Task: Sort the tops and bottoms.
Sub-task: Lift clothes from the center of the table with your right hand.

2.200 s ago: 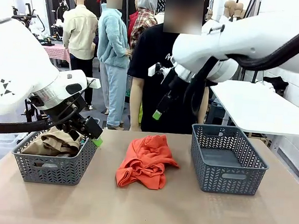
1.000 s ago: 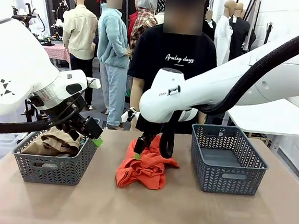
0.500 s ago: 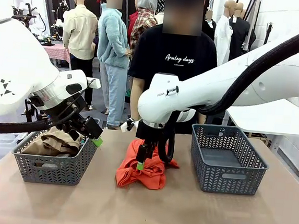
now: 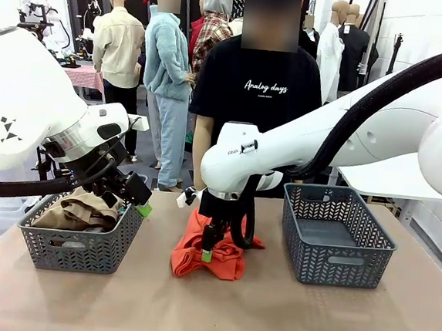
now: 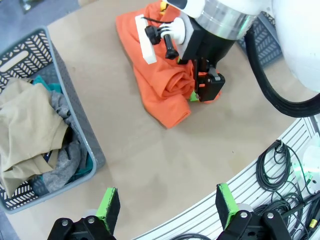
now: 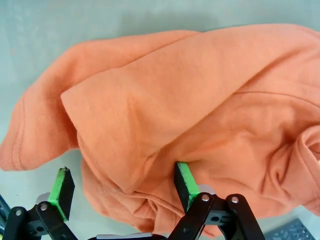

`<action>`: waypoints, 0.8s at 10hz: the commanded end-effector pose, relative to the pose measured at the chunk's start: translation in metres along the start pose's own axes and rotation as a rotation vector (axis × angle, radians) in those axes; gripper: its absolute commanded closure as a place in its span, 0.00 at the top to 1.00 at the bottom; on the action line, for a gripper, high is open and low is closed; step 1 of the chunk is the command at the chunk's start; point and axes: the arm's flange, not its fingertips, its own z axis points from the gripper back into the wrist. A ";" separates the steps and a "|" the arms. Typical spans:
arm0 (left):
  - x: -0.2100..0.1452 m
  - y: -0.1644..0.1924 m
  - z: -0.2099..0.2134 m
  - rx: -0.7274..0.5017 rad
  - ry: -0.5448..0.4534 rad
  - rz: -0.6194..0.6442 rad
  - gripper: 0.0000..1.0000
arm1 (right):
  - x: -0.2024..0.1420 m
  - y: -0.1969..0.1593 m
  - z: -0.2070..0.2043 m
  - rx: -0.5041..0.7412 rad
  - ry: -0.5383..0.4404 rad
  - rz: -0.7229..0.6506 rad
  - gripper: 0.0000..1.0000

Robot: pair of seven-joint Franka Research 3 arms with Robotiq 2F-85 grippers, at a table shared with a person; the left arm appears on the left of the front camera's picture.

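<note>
The right gripper (image 4: 207, 253) is down on the orange garment (image 4: 224, 263) at mid-table, jaws spread wide, one green pad (image 6: 184, 179) pressed into a fold and the other at its edge, nothing pinched; the left gripper (image 5: 166, 210) hangs spread and empty above bare table beside the left grey basket (image 4: 82, 248). That basket holds the khaki-tan garment (image 4: 86, 206), with the grey garment (image 5: 67, 150) and teal garment (image 5: 46, 86) mostly buried beneath it; the right basket (image 4: 336, 245) stands on the tan table (image 4: 270, 317), a person in a black T-shirt (image 4: 257, 83) behind.

Bare table (image 4: 286, 310) in front, right basket (image 4: 337, 236) empty (left basket (image 4: 79, 234) piled with clothes)
</note>
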 end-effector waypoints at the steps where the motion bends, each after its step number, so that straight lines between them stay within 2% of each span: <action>1: -0.001 0.000 0.000 -0.007 0.003 0.001 1.00 | 0.005 -0.002 0.002 0.000 0.049 0.036 1.00; 2: -0.001 0.000 0.000 -0.007 0.003 0.001 1.00 | 0.006 -0.001 0.002 -0.004 0.074 0.052 0.90; 6: -0.001 0.000 0.000 -0.007 0.003 0.001 1.00 | 0.007 -0.002 0.005 -0.004 0.116 0.078 0.15; 7: -0.001 0.000 0.000 -0.007 0.003 0.001 1.00 | 0.008 -0.002 0.005 0.002 0.120 0.078 0.00; 8: -0.001 0.000 0.000 -0.007 0.003 0.001 1.00 | 0.008 -0.002 0.005 0.010 0.124 0.079 0.00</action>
